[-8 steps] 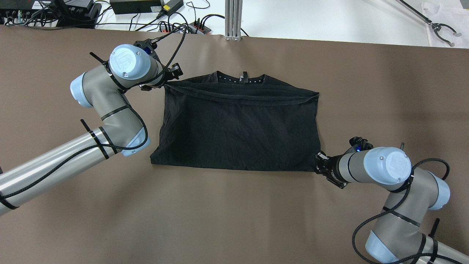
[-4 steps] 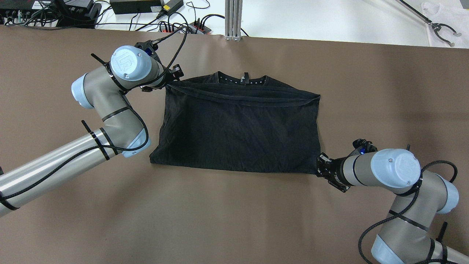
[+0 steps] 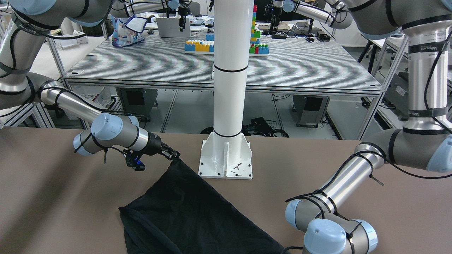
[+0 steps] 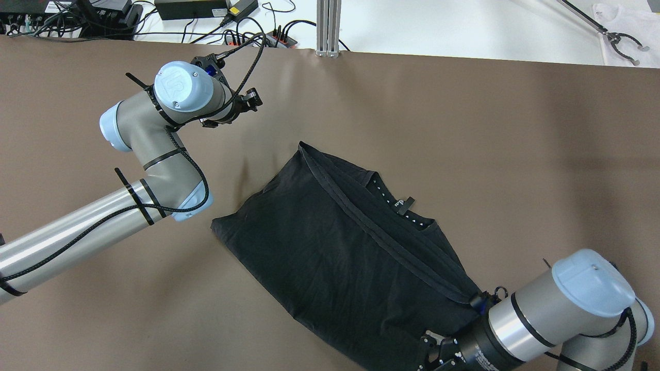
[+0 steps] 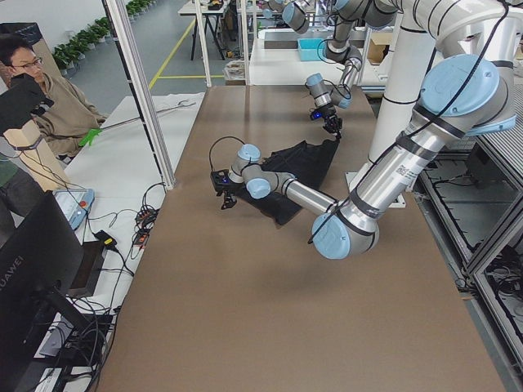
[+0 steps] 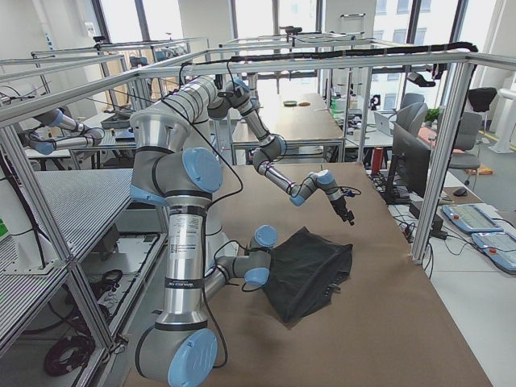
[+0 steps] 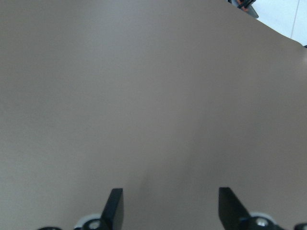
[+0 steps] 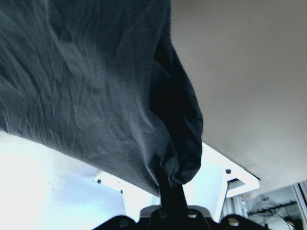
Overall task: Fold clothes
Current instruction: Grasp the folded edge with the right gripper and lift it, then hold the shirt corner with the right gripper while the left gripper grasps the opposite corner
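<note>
Over the table (image 4: 464, 129), right arm (image 4: 536, 314) low, jaws clamping black garment (image 4: 335, 257), left arm (image 4: 154, 139) bent, jaws apart.

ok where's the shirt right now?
Overhead view: the shirt lies diagonally at centre-right, one corner pinched by the right claw at lower right; the left claw sits apart, upper left.

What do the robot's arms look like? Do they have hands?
The left arm and right arm are shiny silver tubes with grey joints and round pale-blue caps, one marked UR. Black braided cables run along them, tied with black straps. No hands: the left gripper and right gripper are small black two-finger claws.
</note>
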Action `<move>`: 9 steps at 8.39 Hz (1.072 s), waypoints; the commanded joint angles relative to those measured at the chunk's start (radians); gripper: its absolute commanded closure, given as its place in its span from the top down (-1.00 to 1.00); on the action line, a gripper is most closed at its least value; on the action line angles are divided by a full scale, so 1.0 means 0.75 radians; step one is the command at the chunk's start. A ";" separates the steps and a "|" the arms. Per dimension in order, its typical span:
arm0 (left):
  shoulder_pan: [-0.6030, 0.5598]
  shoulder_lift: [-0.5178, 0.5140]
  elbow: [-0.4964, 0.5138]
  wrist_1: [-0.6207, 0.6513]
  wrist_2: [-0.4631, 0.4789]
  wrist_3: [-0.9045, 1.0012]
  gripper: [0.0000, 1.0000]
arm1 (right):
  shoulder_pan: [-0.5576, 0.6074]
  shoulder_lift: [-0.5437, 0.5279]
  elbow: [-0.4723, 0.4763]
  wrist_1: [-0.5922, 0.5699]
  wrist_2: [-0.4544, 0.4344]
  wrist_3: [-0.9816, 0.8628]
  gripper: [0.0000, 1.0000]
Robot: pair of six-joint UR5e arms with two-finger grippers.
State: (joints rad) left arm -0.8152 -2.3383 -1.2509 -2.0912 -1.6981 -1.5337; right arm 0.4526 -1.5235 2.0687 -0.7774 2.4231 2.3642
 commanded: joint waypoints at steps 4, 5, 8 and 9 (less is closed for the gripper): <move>0.023 0.017 -0.107 0.019 -0.027 -0.064 0.51 | -0.043 -0.002 -0.087 0.092 -0.025 -0.009 0.90; 0.023 0.017 -0.110 0.019 -0.029 -0.064 0.51 | -0.049 -0.004 -0.099 0.096 -0.093 -0.009 0.90; 0.111 0.076 -0.173 0.019 -0.047 -0.074 0.51 | 0.052 0.008 -0.128 0.086 -0.144 -0.076 0.90; 0.178 0.200 -0.315 0.019 -0.049 -0.080 0.49 | 0.156 0.009 -0.130 0.081 -0.146 -0.145 0.90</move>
State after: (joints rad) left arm -0.7558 -2.2974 -1.3672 -2.0775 -1.7321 -1.5858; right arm 0.4571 -1.5197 1.9805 -0.7094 2.3215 2.3278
